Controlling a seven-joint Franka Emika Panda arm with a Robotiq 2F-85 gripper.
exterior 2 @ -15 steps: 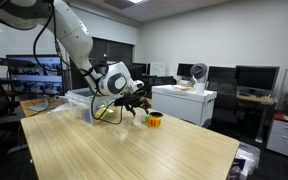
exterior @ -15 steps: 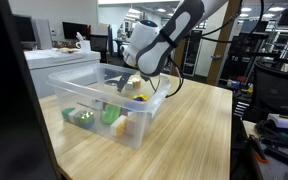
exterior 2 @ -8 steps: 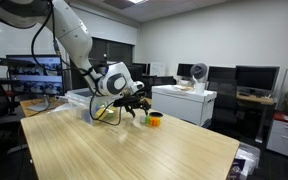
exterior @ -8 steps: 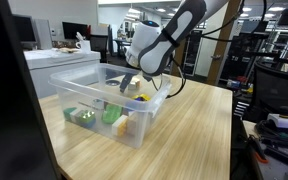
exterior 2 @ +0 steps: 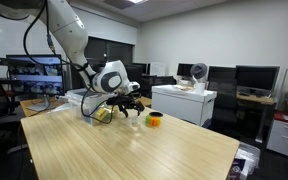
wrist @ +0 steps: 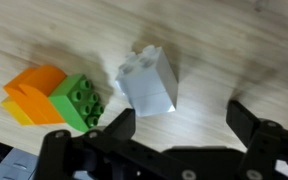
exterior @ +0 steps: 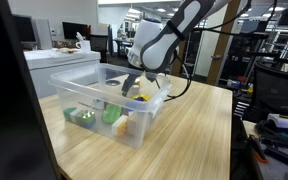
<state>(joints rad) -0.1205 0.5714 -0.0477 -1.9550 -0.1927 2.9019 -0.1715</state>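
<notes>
My gripper [wrist: 181, 120] is open with nothing between its black fingers [wrist: 114, 128]. It hangs over a pale grey-white block [wrist: 149, 80], which lies tilted just beyond the left finger. Further left, a green studded block [wrist: 80, 100] sits against an orange block [wrist: 34, 88]; all rest on a wood-grain surface. In both exterior views the gripper [exterior: 132, 88] [exterior 2: 127, 105] points down beside a clear plastic bin [exterior: 134, 128] holding green toys [exterior: 84, 117] and a yellow piece [exterior: 122, 127].
The bin stands on a long wooden table [exterior: 199, 140]. A small orange object [exterior 2: 154, 118] lies on the table beyond the gripper. A white cabinet [exterior 2: 184, 102] and desks with monitors [exterior 2: 252, 78] stand behind.
The arm has shifted a little over the table and the gripper sits slightly lower. Its jaws stay open and nothing was picked up.
</notes>
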